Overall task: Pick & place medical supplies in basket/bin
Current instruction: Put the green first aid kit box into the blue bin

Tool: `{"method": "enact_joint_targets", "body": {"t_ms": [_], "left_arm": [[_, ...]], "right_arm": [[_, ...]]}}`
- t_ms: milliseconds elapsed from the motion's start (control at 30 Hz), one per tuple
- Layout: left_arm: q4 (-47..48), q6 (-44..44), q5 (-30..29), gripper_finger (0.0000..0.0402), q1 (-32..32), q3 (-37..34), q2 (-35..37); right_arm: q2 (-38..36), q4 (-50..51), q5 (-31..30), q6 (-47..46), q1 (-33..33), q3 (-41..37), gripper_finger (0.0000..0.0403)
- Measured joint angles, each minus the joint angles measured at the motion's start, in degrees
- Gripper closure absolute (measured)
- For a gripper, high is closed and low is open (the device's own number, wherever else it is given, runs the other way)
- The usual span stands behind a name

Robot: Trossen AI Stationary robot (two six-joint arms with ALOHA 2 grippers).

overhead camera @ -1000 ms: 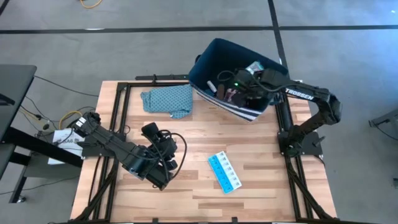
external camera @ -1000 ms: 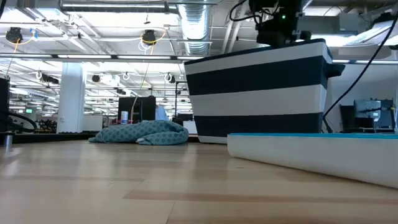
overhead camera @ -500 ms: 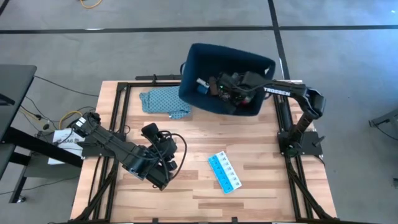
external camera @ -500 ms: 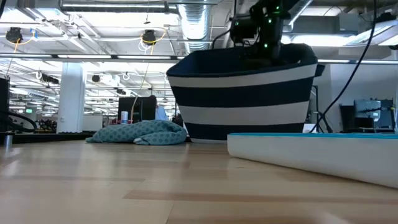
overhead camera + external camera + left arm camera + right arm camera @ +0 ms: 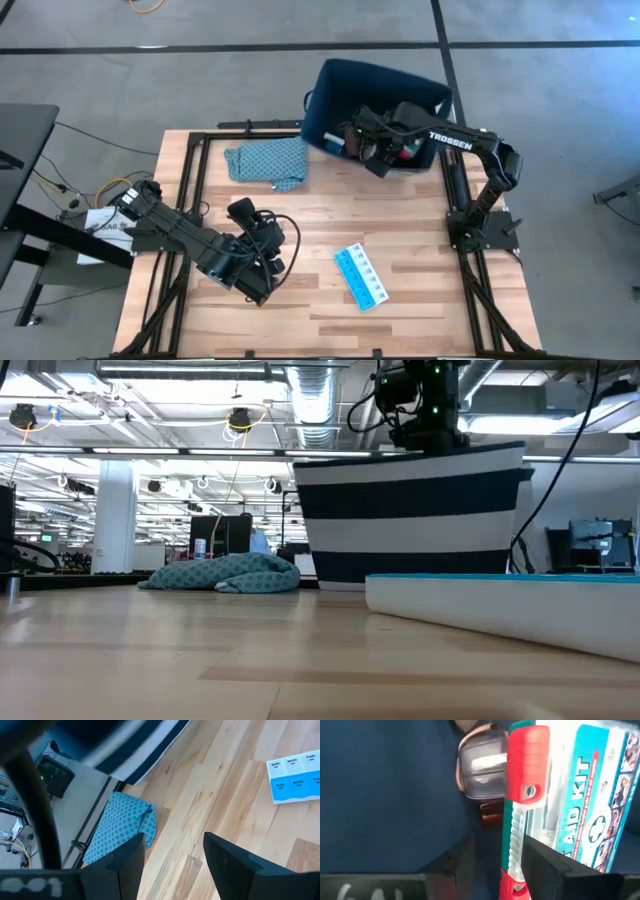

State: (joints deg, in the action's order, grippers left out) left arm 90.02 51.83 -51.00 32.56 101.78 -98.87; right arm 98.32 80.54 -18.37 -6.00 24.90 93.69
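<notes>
The navy bin (image 5: 330,95) stands at the table's far edge; its outside is striped navy and white in the low view (image 5: 410,510). My right gripper (image 5: 368,148) reaches down inside the bin by its near wall. In the right wrist view (image 5: 500,870) its fingers stand on either side of a teal-and-red first-aid kit (image 5: 590,805). A clear rounded case with a pink rim lies beside the kit. The light-blue pill organiser (image 5: 360,277) lies flat on the table. My left gripper (image 5: 270,258) is open and empty over the table's near left part. My right gripper has the kit's edge with the red latch (image 5: 512,855) between its two fingers. It comes from above into the bin. The kit stands on edge inside the bin. The fingers' own bulk hides the place of contact.
A teal patterned cloth (image 5: 268,162) lies bunched on the table left of the bin and also shows in the left wrist view (image 5: 122,830). Bare wood lies between the cloth, the organiser and the near edge. The room shows beyond the table in the low view.
The bin was tilted a second ago, with its striped near wall showing from above. It then swung toward the table's left and now stands level, a little farther back. My right gripper has stayed inside it and shifted slightly toward the left.
</notes>
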Motion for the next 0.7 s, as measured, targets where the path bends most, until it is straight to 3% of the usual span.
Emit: {"method": "enact_joint_targets", "body": {"t_ms": [267, 500, 633, 700], "left_arm": [[0.0, -0.2, 0.1, 0.0209, 0.0, 0.0, 0.0], [0.0, -0.2, 0.8, 0.0209, 0.0, 0.0, 0.0], [0.0, -0.3, 1.0, 0.0209, 0.0, 0.0, 0.0], [0.0, -0.3, 1.6, 0.0209, 0.0, 0.0, 0.0]], "right_arm": [[0.0, 1.1, 0.3, 0.0, -0.5, 7.0, 0.0243], [-0.1, 0.8, 0.8, 4.8, 2.7, 8.4, 0.0243], [-0.1, -1.4, 11.6, 10.4, 6.1, 8.4, 0.0246], [-0.1, -4.9, 13.8, 10.8, 7.8, 8.4, 0.0250]]}}
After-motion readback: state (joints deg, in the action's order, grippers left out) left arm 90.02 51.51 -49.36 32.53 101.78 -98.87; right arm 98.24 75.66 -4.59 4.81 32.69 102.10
